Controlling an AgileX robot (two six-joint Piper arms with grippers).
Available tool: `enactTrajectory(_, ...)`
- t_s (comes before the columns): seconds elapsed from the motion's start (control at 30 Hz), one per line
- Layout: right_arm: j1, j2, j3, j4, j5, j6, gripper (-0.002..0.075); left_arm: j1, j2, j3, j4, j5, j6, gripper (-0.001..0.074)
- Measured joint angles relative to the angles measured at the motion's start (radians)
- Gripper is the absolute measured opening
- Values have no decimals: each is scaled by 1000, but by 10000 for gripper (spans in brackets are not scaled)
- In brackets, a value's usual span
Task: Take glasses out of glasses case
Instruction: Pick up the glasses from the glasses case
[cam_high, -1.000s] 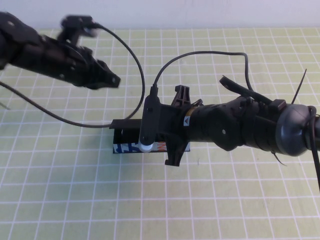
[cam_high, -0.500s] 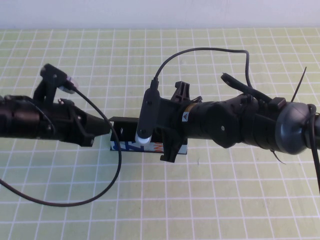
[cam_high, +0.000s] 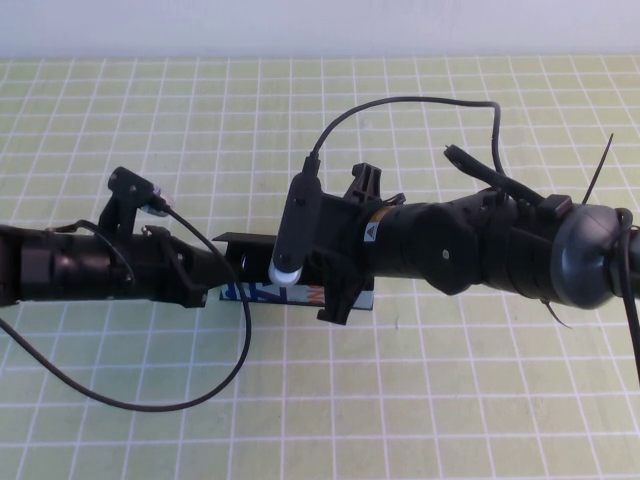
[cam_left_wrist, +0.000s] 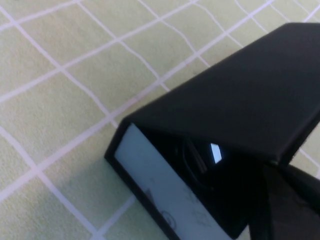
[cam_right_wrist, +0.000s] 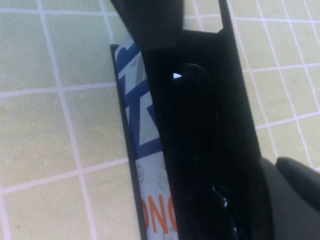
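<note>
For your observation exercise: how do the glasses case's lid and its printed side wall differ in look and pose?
The lid of the glasses case is plain black; the side wall is light with dark blue and orange print. The lid is raised at a slant over the opening; the side wall stands on the mat. Both are flat panels of one box. The left gripper and right gripper are at the case.

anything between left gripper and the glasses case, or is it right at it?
Nothing between them. In the high view the left gripper sits at the left end of the glasses case; the right gripper is over its middle.
</note>
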Motion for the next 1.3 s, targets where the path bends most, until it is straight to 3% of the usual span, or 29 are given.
enactTrajectory(0.43,0,0,0,52,0,0,-15,0,50,0,-92,0,89,-4)
enactTrajectory(0.57,0,-16,0,110,0,0,29,0,52,0,-97,0,91,-4)
enactTrajectory(0.73,0,-101,0,314,84,0,131,0,52,0,-97,0,91,-4)
enactTrajectory(0.9,0,-137,-6,485,269,88,78,0,52,0,-99,0,91,-4)
enactTrajectory(1.03,0,-100,-6,421,314,282,4,0,52,0,-99,0,87,-4)
enactTrajectory(1.3,0,-3,-6,141,252,621,-15,0,52,0,-99,0,81,-4)
